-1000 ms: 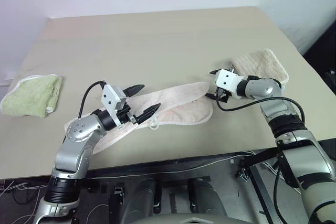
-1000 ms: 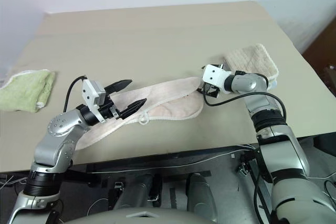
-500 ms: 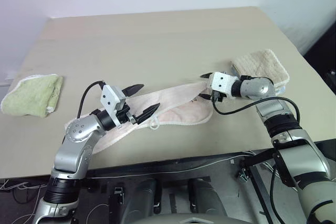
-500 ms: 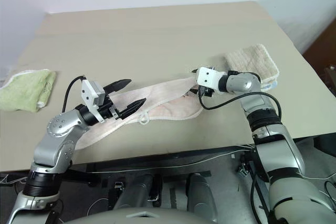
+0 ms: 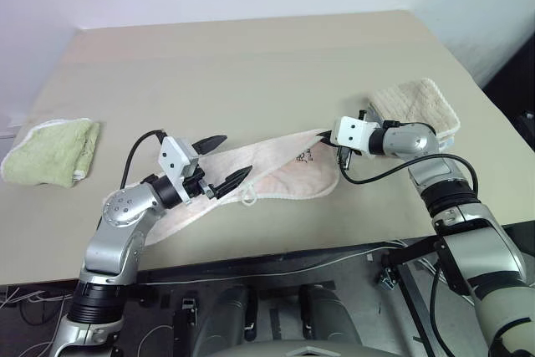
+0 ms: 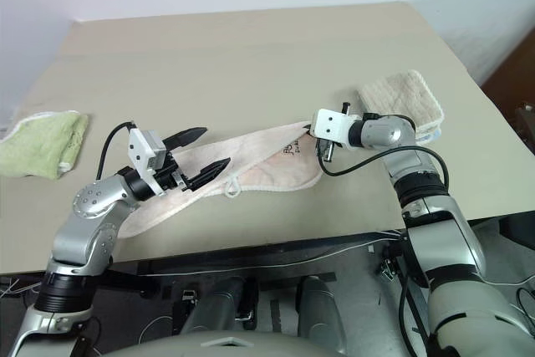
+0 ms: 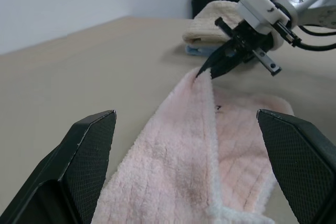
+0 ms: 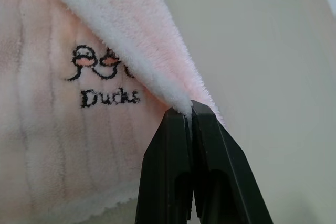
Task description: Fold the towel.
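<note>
Right hand (image 8: 190, 109): I see it pinching the towel's (image 5: 276, 171) far corner (lifted, I think).
Left hand (image 5: 227, 163): spread above its near half.
Towel: lies diagonally on tabletop (image 5: 251, 73).

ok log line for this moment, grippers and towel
right gripper: shut on towel corner | left gripper: open above towel | fold: not yet done

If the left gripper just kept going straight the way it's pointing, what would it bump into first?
Probably the right gripper, which pinches the pink towel's corner dead ahead. The left gripper hangs open just above the towel, so it may skim the cloth first.
</note>
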Robot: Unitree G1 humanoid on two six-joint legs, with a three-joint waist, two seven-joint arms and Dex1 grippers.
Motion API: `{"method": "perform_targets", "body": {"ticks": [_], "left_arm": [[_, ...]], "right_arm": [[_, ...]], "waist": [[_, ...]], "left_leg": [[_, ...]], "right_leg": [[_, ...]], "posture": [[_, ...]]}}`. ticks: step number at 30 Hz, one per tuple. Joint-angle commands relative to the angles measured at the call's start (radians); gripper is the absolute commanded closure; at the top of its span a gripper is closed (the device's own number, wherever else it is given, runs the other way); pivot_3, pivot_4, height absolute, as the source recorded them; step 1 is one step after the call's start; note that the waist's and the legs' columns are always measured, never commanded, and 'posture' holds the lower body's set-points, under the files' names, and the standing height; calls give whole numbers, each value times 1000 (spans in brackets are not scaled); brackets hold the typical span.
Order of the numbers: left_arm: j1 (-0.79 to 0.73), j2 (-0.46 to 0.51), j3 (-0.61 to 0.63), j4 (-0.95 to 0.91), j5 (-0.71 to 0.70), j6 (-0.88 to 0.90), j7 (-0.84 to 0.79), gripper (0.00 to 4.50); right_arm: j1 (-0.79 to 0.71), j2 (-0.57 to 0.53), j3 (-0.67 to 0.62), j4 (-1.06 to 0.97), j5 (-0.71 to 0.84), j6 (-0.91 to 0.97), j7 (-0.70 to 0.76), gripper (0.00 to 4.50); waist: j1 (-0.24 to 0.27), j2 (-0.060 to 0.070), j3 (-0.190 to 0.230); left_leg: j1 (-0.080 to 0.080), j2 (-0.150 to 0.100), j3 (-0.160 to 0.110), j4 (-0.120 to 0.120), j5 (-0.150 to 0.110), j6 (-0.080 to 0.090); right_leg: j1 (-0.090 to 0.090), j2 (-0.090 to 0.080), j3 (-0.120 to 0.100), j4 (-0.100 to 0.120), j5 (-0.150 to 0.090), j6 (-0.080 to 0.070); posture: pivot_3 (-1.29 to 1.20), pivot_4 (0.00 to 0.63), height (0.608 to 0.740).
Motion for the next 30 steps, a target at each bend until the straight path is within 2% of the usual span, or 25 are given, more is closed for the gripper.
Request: {"method": "perform_targets", "body": {"ticks": [1, 4, 7, 13, 18, 27, 30], "left_arm": [[19, 21, 19, -38, -11, 0, -11, 0], [39, 35, 10, -61, -11, 16, -19, 0], [66, 45, -31, -66, 48, 7, -7, 0], [98, 4, -81, -106, 87, 7, 40, 0], [112, 22, -41, -55, 128, -34, 65, 0], [168, 71, 84, -57, 76, -73, 45, 0], [187, 118, 122, -57, 69, -72, 15, 0]], "right_arm": [[-66, -2, -53, -167, 76, 45, 19, 4464], [-107, 10, -76, -272, 121, 110, 13, 4464], [-175, 47, -117, -343, 174, 177, -32, 4464], [-284, 51, -101, -296, 84, 120, -154, 4464], [-359, 52, -110, -249, 63, 79, -214, 4464], [-432, 26, -113, -174, 36, 41, -259, 4464], [-463, 18, -111, -124, 21, 33, -285, 4464]], "waist": [[-1, 0, 0], [-2, 1, 0], [-1, 1, 0], [6, 1, 0], [0, 1, 0], [-3, 1, 1], [-2, 1, 1]], "left_leg": [[0, 0, 0, 0, 0, 0], [0, 0, 0, 0, 0, 0], [0, 0, 0, 0, 0, -1], [0, -1, 0, 0, 0, -1], [-1, -1, 1, -1, 1, -1], [-1, -1, 2, -1, 2, -3], [-1, -1, 2, -1, 2, -3]], "right_leg": [[0, 0, 0, 0, 0, 0], [-1, 0, 0, 1, 0, 0], [-3, 0, 1, 4, 0, 0], [-7, -1, 1, 6, -2, -3], [-7, -1, 1, 10, -2, -3], [-10, -1, 1, 14, -2, -3], [-11, -1, 1, 13, -2, -4]], "posture": [[0, 150, 740], [0, 150, 740], [0, 150, 740], [0, 150, 740], [0, 150, 740], [0, 150, 740], [0, 150, 740]]}}
